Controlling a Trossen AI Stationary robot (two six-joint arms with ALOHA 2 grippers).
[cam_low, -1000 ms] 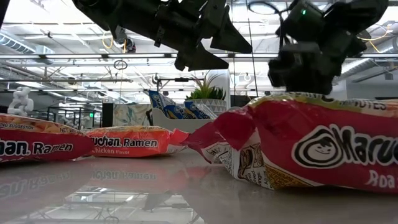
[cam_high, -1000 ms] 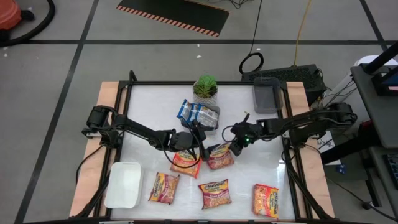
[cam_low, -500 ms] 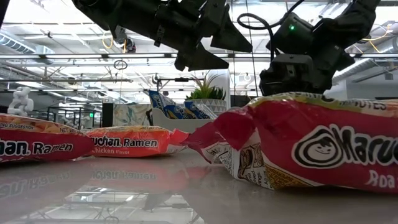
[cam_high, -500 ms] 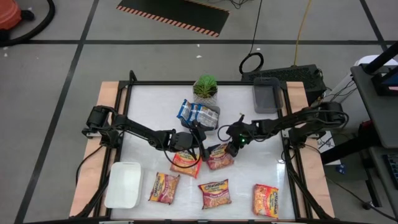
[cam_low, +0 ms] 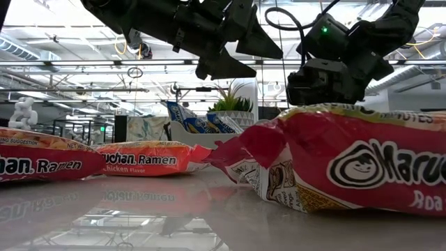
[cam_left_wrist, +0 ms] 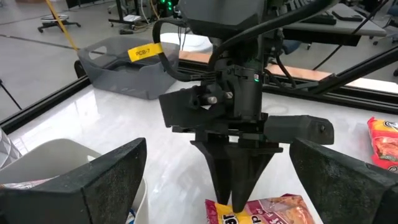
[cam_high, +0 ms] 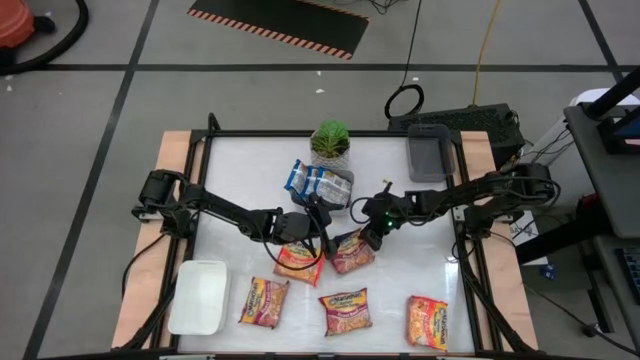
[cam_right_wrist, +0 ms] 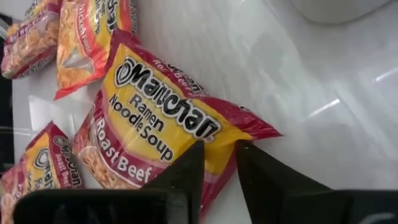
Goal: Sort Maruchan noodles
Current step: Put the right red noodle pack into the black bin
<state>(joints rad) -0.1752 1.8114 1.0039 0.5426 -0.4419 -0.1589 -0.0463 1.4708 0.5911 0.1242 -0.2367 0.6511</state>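
Along the desk's (cam_high: 235,160) near edge lie three pink-red packets in a row: one just beside the white tray (cam_high: 198,297) at the near left corner, the middle one (cam_high: 345,311), and one toward the near right corner (cam_high: 427,321). All three look untouched.

A little farther in, around the middle of the desk, two more packets lie side by side: an orange-red chicken packet (cam_high: 298,261) and the Roast Beef packet (cam_high: 351,251). The left hand (cam_high: 318,232) hovers above the chicken packet with its fingers spread wide, holding nothing. The right hand (cam_high: 372,232) is down at the far corner of the Roast Beef packet (cam_right_wrist: 149,146); its fingers (cam_right_wrist: 186,171) stand narrowly apart, straddling the crimped edge. Whether they already pinch the wrapper I cannot tell.

From where I stand, the step in hand looks like taking hold of that Roast Beef packet. To do it well, the fingers should close on the flat crimped seam rather than the puffy body, which would likely slip. Lifting straight up should also keep the corner from dragging the chicken packet beside it, and the left hand hangs close, so the rise needs to stay clear of it.

Beyond them, toward the far edge, blue-white packets (cam_high: 318,181) stand in a holder beside a potted plant (cam_high: 331,142), and a grey tray (cam_high: 430,152) sits near the far right corner.
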